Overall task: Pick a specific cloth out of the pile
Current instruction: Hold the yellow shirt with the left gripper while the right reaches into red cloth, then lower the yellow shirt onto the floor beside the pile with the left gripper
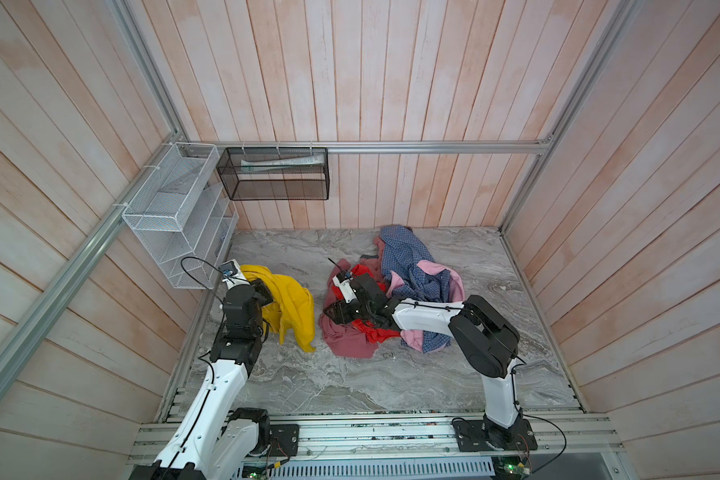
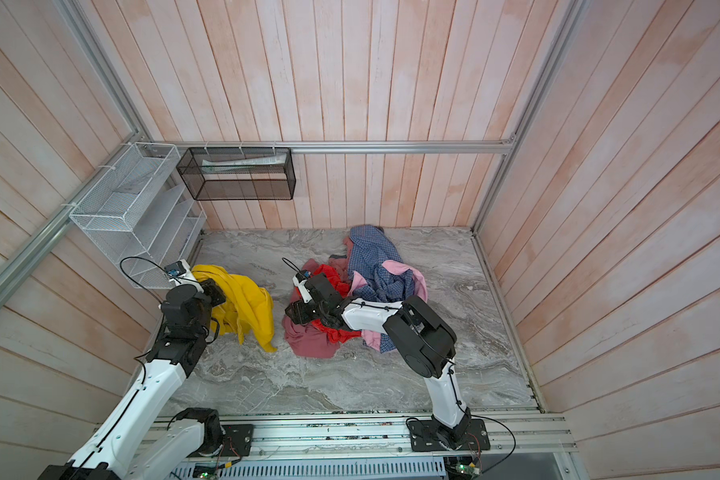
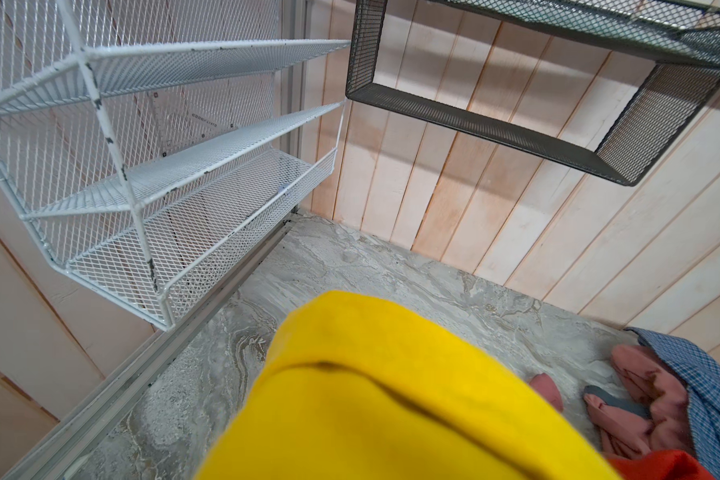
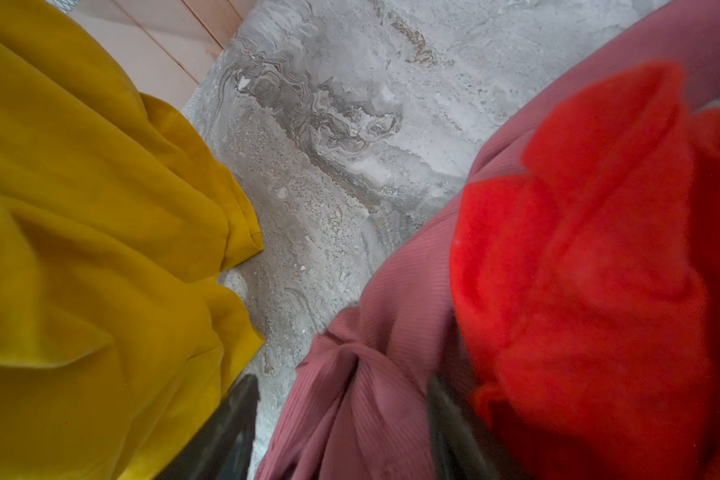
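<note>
done: the cloth [image 1: 294,307] hangs from the clamped-shut left gripper [image 1: 265,292], apart from the pile [image 1: 412,270]
to do: setting it down, I guess
right gripper [image 4: 339,386]: jaws apart, straddling maroon fabric [image 4: 350,432]

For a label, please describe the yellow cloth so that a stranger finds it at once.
Start at the white wire rack on the left wall, then the marble table below it. There, apart from the pile in the middle, is the yellow cloth. It alone is plain mustard yellow; its neighbours are red, rose, pink and blue-checked.

Mustard-yellow cloth [image 2: 248,305] just left of the pile [image 2: 371,257]
</note>
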Tool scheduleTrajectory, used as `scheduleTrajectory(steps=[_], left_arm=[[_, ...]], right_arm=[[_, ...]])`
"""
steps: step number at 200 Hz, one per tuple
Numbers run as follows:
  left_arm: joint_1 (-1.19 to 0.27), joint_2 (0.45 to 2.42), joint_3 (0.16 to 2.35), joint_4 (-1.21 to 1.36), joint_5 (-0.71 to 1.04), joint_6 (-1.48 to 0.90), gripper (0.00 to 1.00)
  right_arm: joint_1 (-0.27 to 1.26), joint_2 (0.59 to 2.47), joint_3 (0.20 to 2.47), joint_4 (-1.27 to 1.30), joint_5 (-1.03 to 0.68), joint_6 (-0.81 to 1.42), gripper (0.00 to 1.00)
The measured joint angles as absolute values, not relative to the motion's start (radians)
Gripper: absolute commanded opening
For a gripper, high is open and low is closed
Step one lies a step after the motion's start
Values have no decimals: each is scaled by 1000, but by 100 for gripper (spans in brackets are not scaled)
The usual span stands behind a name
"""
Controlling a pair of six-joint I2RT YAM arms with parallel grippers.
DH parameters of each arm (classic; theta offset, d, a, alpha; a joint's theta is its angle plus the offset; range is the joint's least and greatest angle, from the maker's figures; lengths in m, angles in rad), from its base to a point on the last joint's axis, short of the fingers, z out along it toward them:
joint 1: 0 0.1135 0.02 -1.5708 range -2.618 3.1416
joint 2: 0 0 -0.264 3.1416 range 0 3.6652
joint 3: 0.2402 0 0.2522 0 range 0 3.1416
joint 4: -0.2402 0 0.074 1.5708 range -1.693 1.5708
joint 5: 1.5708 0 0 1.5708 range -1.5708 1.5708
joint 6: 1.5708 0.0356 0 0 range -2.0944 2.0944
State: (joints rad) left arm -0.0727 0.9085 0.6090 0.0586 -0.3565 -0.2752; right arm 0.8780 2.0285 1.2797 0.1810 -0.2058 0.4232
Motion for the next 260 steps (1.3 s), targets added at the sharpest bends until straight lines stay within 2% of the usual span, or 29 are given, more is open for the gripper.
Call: scheduleTrajectory(steps=[41, 88, 170, 207, 245, 260], left_arm=[[-73, 908, 603, 60, -340, -282, 0], [-73, 921, 603, 68, -309, -286, 0], [-86, 1071, 640, 66, -218, -281, 0], [-93, 1159, 714, 57, -163, -262, 6], [-120, 1244, 776, 56, -167, -205, 14], [-168, 1266, 781, 56, -190, -181, 16]], right_arm=[[835, 2032, 1279, 148, -176, 440, 62], [751, 1962, 1172, 153, -137, 445, 62], [704, 1860, 1042, 167, -101, 439, 65], [703, 1819, 1024, 178, -114, 436, 70], [698, 1718, 990, 210, -146, 424, 85], [698, 1670, 979, 233, -155, 416, 87]])
